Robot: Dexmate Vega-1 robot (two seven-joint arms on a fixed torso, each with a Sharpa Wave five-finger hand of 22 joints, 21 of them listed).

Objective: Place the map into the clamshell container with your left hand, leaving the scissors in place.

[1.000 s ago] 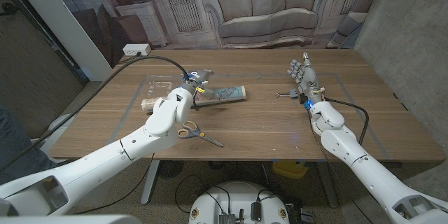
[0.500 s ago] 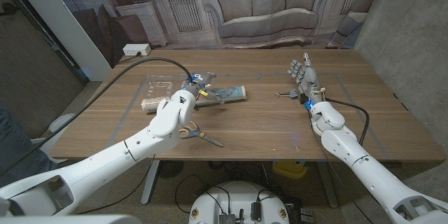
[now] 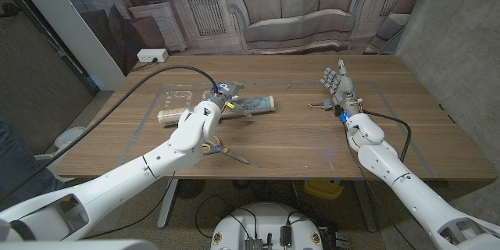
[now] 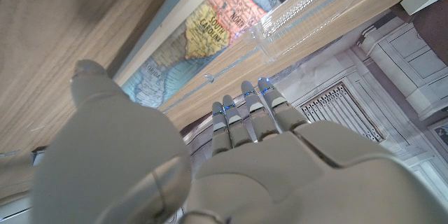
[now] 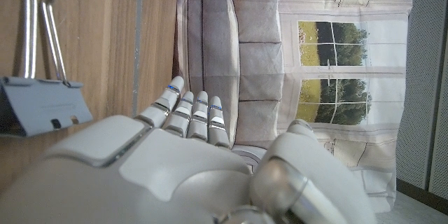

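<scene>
Fingers of the left hand reach out straight and close side by side, hovering over the near end of the map, left of centre in the head view; nothing sits between them and the thumb, so this hand carries nothing; whether a fingertip already brushes the paper, I cannot tell. Map lies rolled up on the table, its left end just beside the clamshell container, which sits open and transparent toward the upper left; in the wrist view the coloured map runs along the clear container. Scissors lie below the left forearm, lower left of centre, apart from the map; that's the hazard, since a low sweep of the arm toward the container could nudge them out of place; a rolled-up map is also hard to pinch, and pressing may just roll it away. Over on the right, the right hand stands with fingers extended and together, holding nothing, a binder clip just beside it.
</scene>
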